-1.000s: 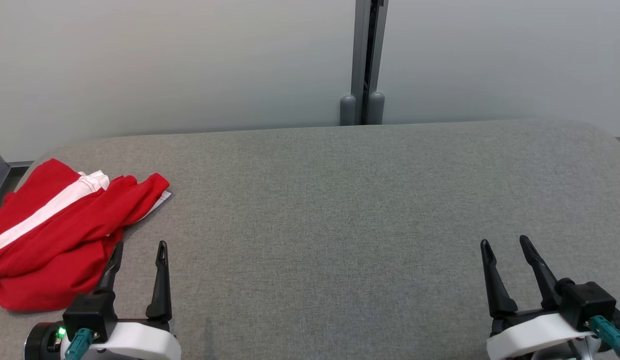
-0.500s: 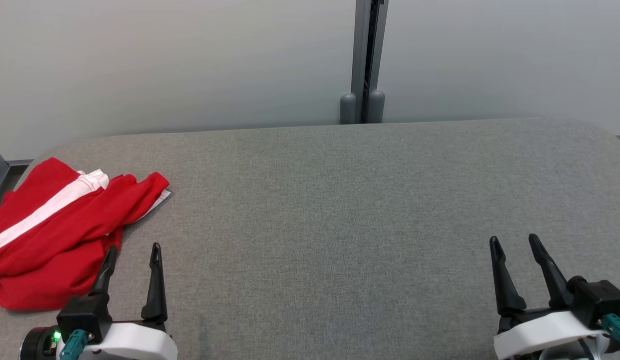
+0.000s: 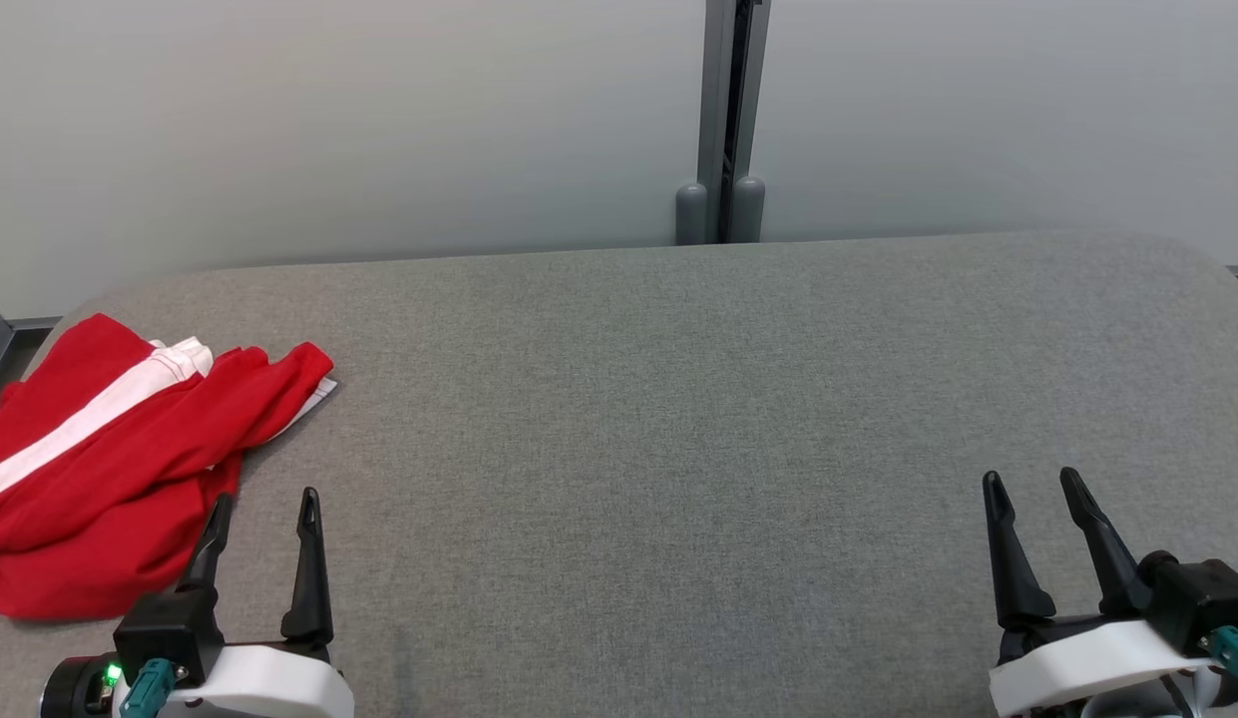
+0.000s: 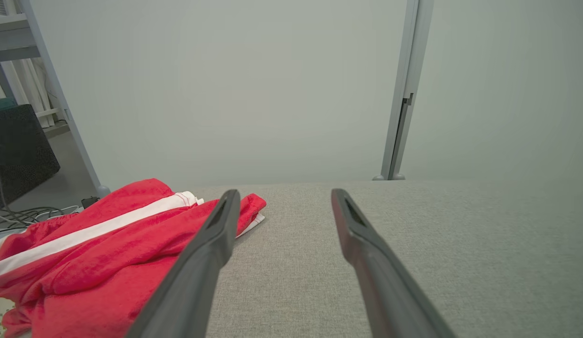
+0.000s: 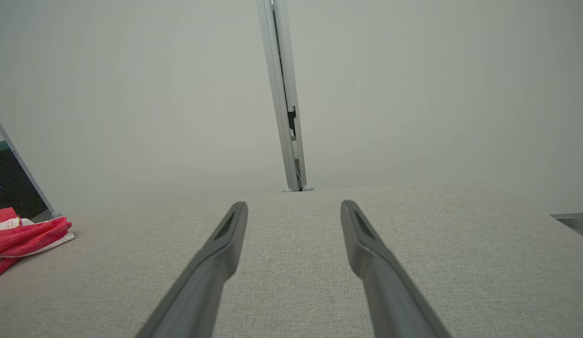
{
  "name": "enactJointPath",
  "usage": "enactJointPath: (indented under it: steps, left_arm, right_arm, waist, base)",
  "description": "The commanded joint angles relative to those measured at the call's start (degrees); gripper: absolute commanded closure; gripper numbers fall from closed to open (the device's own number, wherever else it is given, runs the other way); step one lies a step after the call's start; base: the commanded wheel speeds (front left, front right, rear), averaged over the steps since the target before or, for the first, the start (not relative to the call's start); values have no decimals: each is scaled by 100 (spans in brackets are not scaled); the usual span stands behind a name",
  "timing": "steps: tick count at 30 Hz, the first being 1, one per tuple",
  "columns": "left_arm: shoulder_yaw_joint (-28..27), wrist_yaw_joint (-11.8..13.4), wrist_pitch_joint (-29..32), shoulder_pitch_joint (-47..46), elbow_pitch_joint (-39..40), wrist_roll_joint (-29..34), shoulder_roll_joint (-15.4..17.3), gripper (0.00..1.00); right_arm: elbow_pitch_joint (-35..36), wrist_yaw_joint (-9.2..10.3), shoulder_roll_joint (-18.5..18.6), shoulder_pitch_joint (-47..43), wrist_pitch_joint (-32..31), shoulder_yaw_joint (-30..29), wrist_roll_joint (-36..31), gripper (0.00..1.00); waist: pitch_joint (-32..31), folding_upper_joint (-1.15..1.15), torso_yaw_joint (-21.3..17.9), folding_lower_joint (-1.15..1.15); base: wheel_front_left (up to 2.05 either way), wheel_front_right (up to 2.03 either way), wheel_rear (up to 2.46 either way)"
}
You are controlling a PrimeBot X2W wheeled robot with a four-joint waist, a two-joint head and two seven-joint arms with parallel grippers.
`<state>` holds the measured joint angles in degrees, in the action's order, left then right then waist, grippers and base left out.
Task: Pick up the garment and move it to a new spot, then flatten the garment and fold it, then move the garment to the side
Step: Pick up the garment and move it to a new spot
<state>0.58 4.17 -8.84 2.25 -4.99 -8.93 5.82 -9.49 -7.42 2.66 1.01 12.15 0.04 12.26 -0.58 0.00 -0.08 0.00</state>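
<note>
Judging by the garment (image 3: 110, 479) lying rumpled at the left edge of the surface (image 3: 678, 449), just beside our spread, empty left hand (image 3: 265, 497) (right hand (image 3: 1031, 477) likewise spread), we reckon moving, flattening and folding all remain.

I read the garment (image 3: 100, 469) as soft red cloth, matt and slightly fuzzy, with a smoother white stripe (image 3: 80, 424) sewn in. The table (image 3: 678, 419) wears grey woven fabric, fine-grained and matt. The fingers (image 4: 199, 267) on the left gripper (image 3: 265, 497) and right gripper (image 3: 1031, 477) look like dark matt plastic. Their wrist shells (image 3: 269, 683) are smooth white plastic with a faint sheen. The post (image 3: 723, 100) looks like grey painted metal.
</note>
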Motion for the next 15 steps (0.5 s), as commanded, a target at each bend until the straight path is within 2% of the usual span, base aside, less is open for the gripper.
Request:
enactJointPath:
  steps: [1,8,15]
  left_arm:
    - [-9,40,-8,18,-15,-33,31,0]
    - [-28,89,-64,-14,-76,-82,34,0]
    - [-22,96,-89,-29,-204,-152,38,0]
  right_arm:
    - [4,-13,41,-30,15,-30,35,0]
    - [-39,-13,41,-69,69,19,58,0]
    - [-120,-12,41,-110,127,34,55,0]
  waist:
    - [0,0,17,0]
    - [-1,0,227,0]
    - [7,0,675,0]
  base:
    - [0,0,0]
    - [0,0,0]
    - [0,0,0]
